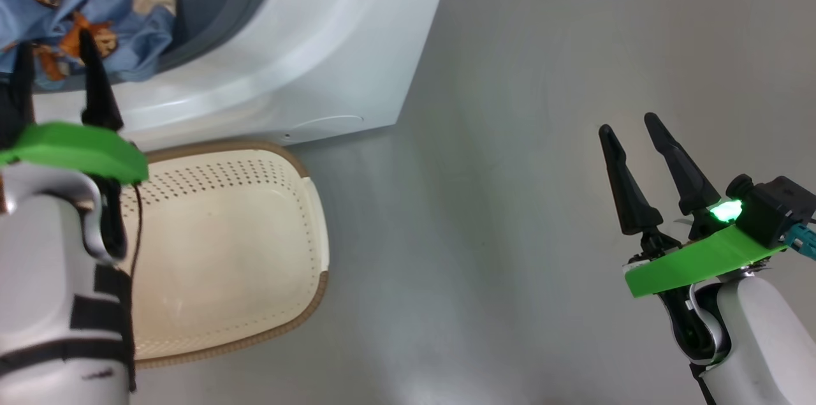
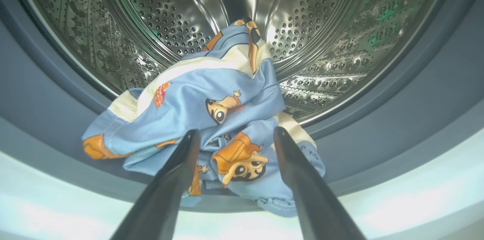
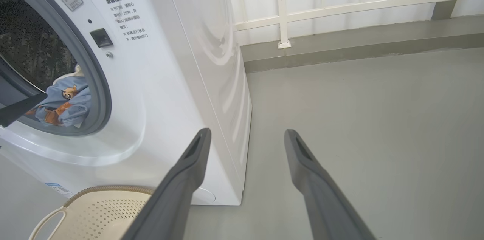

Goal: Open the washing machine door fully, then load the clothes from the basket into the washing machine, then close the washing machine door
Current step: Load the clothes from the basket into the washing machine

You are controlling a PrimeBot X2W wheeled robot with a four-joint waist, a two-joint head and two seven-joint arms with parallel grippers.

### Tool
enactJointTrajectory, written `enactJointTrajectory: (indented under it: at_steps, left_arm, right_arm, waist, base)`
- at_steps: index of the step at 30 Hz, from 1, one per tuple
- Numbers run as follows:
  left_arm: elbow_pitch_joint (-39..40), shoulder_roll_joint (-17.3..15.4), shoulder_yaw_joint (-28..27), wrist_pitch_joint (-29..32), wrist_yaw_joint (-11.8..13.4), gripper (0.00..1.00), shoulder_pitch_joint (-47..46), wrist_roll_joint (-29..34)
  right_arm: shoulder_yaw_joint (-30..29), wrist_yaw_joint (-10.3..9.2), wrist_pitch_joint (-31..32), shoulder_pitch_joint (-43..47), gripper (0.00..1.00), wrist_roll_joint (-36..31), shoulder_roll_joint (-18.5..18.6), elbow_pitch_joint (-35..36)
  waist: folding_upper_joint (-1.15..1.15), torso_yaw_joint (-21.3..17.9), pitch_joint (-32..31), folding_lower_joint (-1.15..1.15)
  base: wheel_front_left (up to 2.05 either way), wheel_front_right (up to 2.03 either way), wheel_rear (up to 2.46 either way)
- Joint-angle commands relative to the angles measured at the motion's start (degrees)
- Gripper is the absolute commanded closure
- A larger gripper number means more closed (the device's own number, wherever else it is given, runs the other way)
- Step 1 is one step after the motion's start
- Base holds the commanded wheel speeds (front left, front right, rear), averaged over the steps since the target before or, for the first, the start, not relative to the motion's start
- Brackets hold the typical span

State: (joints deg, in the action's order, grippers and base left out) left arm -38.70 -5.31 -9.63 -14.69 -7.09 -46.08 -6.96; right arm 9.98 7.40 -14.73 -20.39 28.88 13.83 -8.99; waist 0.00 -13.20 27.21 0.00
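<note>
Loading step: the clothes [image 2: 211, 92] straddle the washing machine [image 1: 287, 41] gasket [image 2: 397, 111]. The left gripper [image 2: 236, 132] is spread, seemingly released. Next, nudge them deeper inside.

We see a smooth grey floor [image 1: 510, 201] across the right and lower parts of the head view. On it, at upper left, stands the white washing machine [image 1: 306, 60]. Just beside its lower front edge, at lower left, sits the cream, brown-rimmed basket [image 1: 317, 233]. In the right wrist view, a raised grey kerb [image 3: 359, 43] borders the floor along the top.
</note>
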Motion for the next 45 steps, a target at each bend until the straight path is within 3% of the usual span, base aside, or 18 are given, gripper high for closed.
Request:
enactJointTrajectory:
  at_steps: [1, 11, 31, 45]
  left_arm:
    - [2.7, -1.4, -1.0, -0.3, -0.2, 0.00, 2.6, -0.1]
    - [11.5, 1.2, -0.1, -0.3, -0.4, 0.00, 15.9, -1.5]
    - [26.6, 2.4, 1.3, -0.3, -0.4, 0.00, 38.0, -5.1]
    - [33.3, 2.4, 2.5, -0.3, 2.5, 0.00, 46.0, -8.0]
  right_arm:
    - [0.6, 0.09, -0.3, 1.5, 0.00, -0.4, 0.9, 1.1]
    - [-0.3, 0.09, -0.3, 4.3, 0.00, -0.5, 1.9, 0.6]
    - [-2.0, 0.09, -0.3, 7.3, 0.00, -0.6, 3.4, 0.6]
    - [-2.4, 0.09, -0.3, 7.6, 0.00, -0.7, 3.4, 0.5]
  waist:
    - [0.00, 1.3, -1.4, 0.00]
    - [0.00, 4.4, -5.6, 0.00]
    - [0.00, 7.3, -8.2, 0.00]
    - [0.00, 7.5, -8.8, 0.00]
  base:
    - [0.00, 0.00, 0.00]
    - [0.00, 0.00, 0.00]
    - [0.00, 0.00, 0.00]
    - [0.00, 0.00, 0.00]
